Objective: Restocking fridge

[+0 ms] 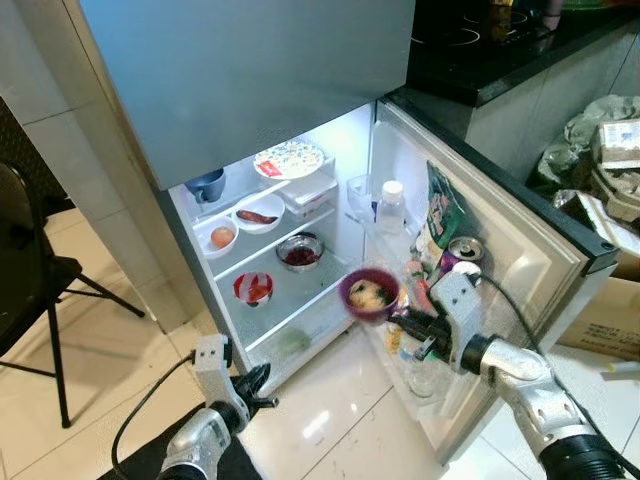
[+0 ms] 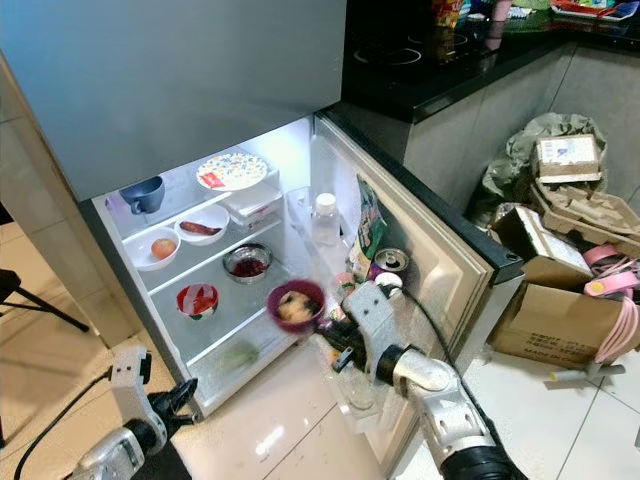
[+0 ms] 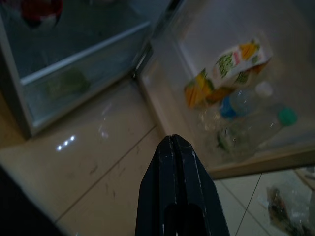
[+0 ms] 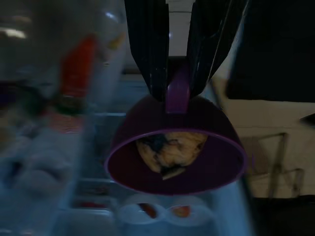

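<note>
Centre-right of the frame, the right pincer (image 1: 410,325) clamps a purple cup (image 1: 369,294) by its handle, keeping the food level before the open fridge (image 1: 300,290). Lower left, the left pincer (image 3: 181,162) hangs pressed together, idle.

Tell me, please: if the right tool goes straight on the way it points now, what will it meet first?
The right tool holds the purple cup and points into the open fridge. The cup would probably arrive first at the glass shelf, near the steel bowl; depth is unclear.
</note>
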`<state>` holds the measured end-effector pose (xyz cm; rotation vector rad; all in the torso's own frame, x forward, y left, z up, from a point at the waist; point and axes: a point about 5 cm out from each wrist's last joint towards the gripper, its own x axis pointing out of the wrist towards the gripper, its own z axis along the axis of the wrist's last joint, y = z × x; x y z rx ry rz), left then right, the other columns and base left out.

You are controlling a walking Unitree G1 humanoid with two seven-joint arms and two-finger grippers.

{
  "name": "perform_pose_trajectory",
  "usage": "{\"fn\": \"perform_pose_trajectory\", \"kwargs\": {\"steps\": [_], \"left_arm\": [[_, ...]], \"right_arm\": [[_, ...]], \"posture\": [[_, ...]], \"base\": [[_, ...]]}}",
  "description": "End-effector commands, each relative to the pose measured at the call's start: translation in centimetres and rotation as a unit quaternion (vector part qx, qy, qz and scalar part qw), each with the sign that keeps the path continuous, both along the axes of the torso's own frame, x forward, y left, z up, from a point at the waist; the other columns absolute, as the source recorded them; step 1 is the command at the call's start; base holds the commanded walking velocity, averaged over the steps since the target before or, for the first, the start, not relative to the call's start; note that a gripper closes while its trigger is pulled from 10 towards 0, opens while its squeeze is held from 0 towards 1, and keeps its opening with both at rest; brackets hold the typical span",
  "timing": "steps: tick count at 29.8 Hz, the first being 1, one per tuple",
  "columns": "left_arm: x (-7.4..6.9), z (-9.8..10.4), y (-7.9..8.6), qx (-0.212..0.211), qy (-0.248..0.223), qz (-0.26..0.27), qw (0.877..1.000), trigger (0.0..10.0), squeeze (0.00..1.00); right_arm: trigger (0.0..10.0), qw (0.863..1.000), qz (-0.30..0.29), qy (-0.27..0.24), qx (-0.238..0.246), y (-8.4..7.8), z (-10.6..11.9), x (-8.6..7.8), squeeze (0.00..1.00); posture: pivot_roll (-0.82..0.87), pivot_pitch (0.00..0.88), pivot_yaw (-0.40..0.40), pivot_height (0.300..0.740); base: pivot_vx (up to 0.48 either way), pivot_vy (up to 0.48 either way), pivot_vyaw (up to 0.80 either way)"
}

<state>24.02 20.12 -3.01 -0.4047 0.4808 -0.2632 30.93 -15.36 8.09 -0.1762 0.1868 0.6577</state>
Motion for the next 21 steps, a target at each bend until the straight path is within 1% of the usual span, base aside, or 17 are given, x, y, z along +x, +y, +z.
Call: {"fn": "perform_pose_trajectory", "kwargs": {"steps": [1,3,4,5,6,8,11,13,14,16,18,19,21], "left_arm": [[-0.9,-0.7,0.5,0.014,0.020,0.002,1.000,10.0,0.00],[-1.6,-1.1,0.8,0.019,0.035,0.009,0.999,10.0,0.00],[-1.6,-1.1,0.8,0.019,0.035,0.009,0.999,10.0,0.00],[-1.9,-1.4,0.9,0.022,0.044,0.013,0.999,10.0,0.00],[-1.9,-1.4,0.9,0.022,0.044,0.013,0.999,10.0,0.00],[-2.5,-1.8,1.2,0.028,0.056,0.019,0.998,10.0,0.00],[-2.9,-2.0,1.4,0.031,0.064,0.024,0.997,10.0,0.00],[-2.9,-2.0,1.4,0.031,0.064,0.024,0.997,10.0,0.00],[-3.0,-2.1,1.4,0.031,0.066,0.025,0.997,10.0,0.00],[-3.0,-2.1,1.4,0.031,0.066,0.025,0.997,10.0,0.00],[-3.1,-2.2,1.4,0.032,0.068,0.026,0.997,10.0,0.00],[-3.1,-2.2,1.4,0.032,0.068,0.026,0.997,10.0,0.00],[-3.2,-2.2,1.5,0.033,0.069,0.027,0.997,10.0,0.00]], "right_arm": [[10.0,0.999,-0.028,-0.016,0.002,-0.7,0.4,0.5,0.00],[10.0,0.998,-0.056,-0.021,-0.006,-1.6,0.4,0.9,0.00],[10.0,0.998,-0.056,-0.021,-0.006,-1.6,0.4,0.9,0.00],[10.0,0.997,-0.077,-0.025,-0.011,-2.2,0.3,1.1,0.00],[10.0,0.997,-0.077,-0.025,-0.011,-2.2,0.3,1.1,0.00],[10.0,0.993,-0.110,-0.029,-0.024,-3.3,0.2,1.4,0.00],[10.0,0.988,-0.148,-0.038,-0.029,-4.9,0.4,1.6,0.00],[10.0,0.988,-0.148,-0.038,-0.029,-4.9,0.4,1.6,0.00],[10.0,0.986,-0.160,-0.041,-0.030,-5.5,0.5,1.7,0.00],[10.0,0.986,-0.160,-0.041,-0.030,-5.5,0.5,1.7,0.00],[10.0,0.980,-0.189,-0.049,-0.035,-6.9,0.8,1.8,0.00],[10.0,0.980,-0.189,-0.049,-0.035,-6.9,0.8,1.8,0.00],[10.0,0.973,-0.219,-0.056,-0.042,-8.6,1.1,1.8,0.00]], "posture": [[-0.06,0.000,0.032,0.740],[-0.06,0.000,0.032,0.740],[-0.06,0.000,0.032,0.740],[-0.06,0.000,0.032,0.740],[-0.06,0.000,0.032,0.740],[-0.06,0.000,0.031,0.740],[-0.05,0.000,0.031,0.740],[-0.05,0.000,0.031,0.740],[-0.05,0.000,0.030,0.740],[-0.05,0.000,0.030,0.740],[-0.05,0.000,0.032,0.740],[-0.05,0.000,0.032,0.740],[-0.05,0.000,0.032,0.740]], "base": [[0.000,0.000,0.00],[0.000,0.000,0.00],[0.000,0.000,0.00],[0.000,0.000,0.00],[0.000,0.000,0.00],[0.000,0.000,0.00],[0.000,0.000,0.00],[0.000,0.000,0.00],[0.000,0.000,0.00],[0.000,0.000,0.00],[0.000,0.000,0.00],[0.000,0.000,0.00],[0.000,0.000,0.00]]}}
